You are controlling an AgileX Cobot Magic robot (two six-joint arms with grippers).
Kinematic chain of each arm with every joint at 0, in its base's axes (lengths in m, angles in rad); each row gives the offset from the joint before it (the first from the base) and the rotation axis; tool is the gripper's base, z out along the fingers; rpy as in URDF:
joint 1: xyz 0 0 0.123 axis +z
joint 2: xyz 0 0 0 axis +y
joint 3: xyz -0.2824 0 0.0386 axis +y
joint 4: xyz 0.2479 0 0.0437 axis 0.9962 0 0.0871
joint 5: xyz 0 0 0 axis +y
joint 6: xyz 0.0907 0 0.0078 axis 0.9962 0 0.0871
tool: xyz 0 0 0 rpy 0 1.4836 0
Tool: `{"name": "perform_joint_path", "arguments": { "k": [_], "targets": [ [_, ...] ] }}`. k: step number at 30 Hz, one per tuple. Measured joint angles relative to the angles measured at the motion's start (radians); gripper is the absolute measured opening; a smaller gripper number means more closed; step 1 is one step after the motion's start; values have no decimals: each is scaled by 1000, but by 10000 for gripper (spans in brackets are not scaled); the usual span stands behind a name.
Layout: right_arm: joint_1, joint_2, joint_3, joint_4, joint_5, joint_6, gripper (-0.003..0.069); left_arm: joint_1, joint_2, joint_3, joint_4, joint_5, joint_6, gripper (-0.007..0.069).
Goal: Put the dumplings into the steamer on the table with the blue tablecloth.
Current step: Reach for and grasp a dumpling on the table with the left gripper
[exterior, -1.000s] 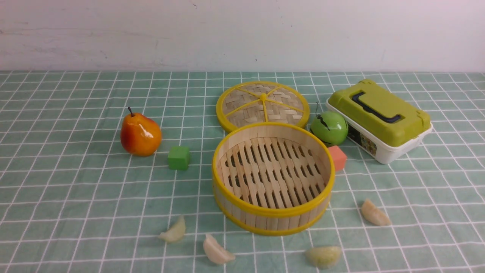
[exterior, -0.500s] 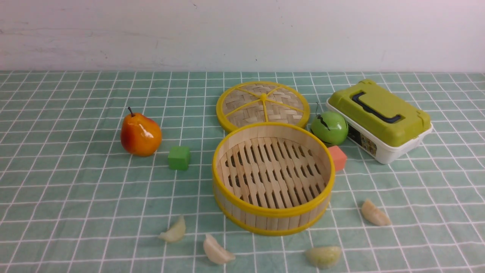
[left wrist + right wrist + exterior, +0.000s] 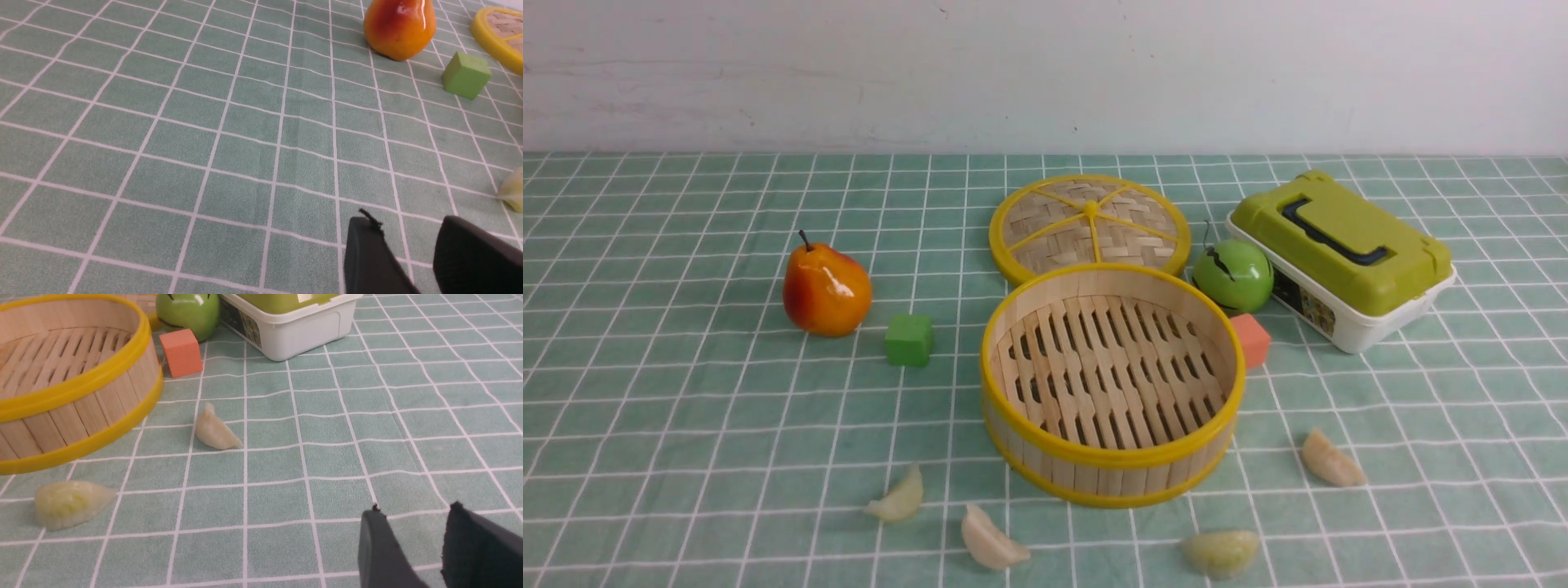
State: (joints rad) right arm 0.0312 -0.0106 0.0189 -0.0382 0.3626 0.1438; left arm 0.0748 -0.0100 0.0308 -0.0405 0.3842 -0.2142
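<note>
No text can be read; the sticker [image 3: 244, 323] on the white box [image 3: 306, 335] is too blurred.

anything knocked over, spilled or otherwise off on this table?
Nothing looks damaged or spilled. The steamer stands upright and empty, with its lid lying flat just behind it. The four dumplings lie scattered on the cloth in front of it, none inside yet.

We see a teal cloth [image 3: 686, 408] gridded in white lines, our black left gripper [image 3: 408, 222], an orange-red pear [image 3: 398, 28] and green cube [image 3: 466, 75] ahead of it, our black right gripper [image 3: 414, 510], a cream dumpling [image 3: 214, 430] and pale green dumpling [image 3: 67, 502] ahead, yellow-rimmed tan steamer [image 3: 73, 420], salmon cube [image 3: 181, 352], green apple [image 3: 186, 312]
</note>
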Motion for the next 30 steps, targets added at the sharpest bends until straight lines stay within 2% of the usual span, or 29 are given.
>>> {"name": "perform_joint_path", "arguments": {
  "k": [5, 8, 9, 10, 11, 14, 16, 19, 21, 23, 25, 26, 28, 29, 30],
  "targets": [
    [0, 0, 4, 20, -21, 6, 240, 0, 0, 0, -24, -7, -13, 237],
    [0, 0, 7, 176, -40, 103, 240, -1, 0, 0, -230, -38, -135, 237],
    [0, 0, 7, 307, -43, 189, 240, -1, 0, 0, -368, -49, -223, 237],
    [0, 0, 7, 307, -43, 189, 240, -1, 0, 0, -368, -49, -223, 237],
    [0, 0, 7, 444, -43, 280, 240, -1, 0, 0, -552, -59, -339, 237],
    [0, 0, 7, 661, -47, 414, 240, -1, 0, 0, -776, -74, -464, 237],
    [0, 0, 7, 717, -52, 438, 240, -1, 0, 0, -840, -78, -485, 237],
    [0, 0, 7, 723, -57, 421, 240, -1, 0, 0, -861, -81, -491, 237],
    [0, 0, 7, 720, -63, 387, 240, -1, 0, 0, -866, -75, -481, 237],
    [0, 0, 7, 718, -65, 318, 240, -1, 0, -10, -866, -52, -415, 237],
    [0, 0, -3, 716, -53, 219, 240, -1, 0, -52, -856, 1, -280, 237],
    [0, 0, -9, 715, -49, 197, 240, -1, 0, -66, -851, 13, -249, 237],
    [0, 22, -86, 711, -21, 51, 214, -1, 23, -178, -792, 96, -74, 211],
    [0, 53, -124, 709, -16, -4, 188, -1, 62, -237, -745, 133, -30, 179],
    [0, 61, -124, 707, -15, -15, 182, -1, 72, -237, -736, 141, -23, 179]
  ]
}}
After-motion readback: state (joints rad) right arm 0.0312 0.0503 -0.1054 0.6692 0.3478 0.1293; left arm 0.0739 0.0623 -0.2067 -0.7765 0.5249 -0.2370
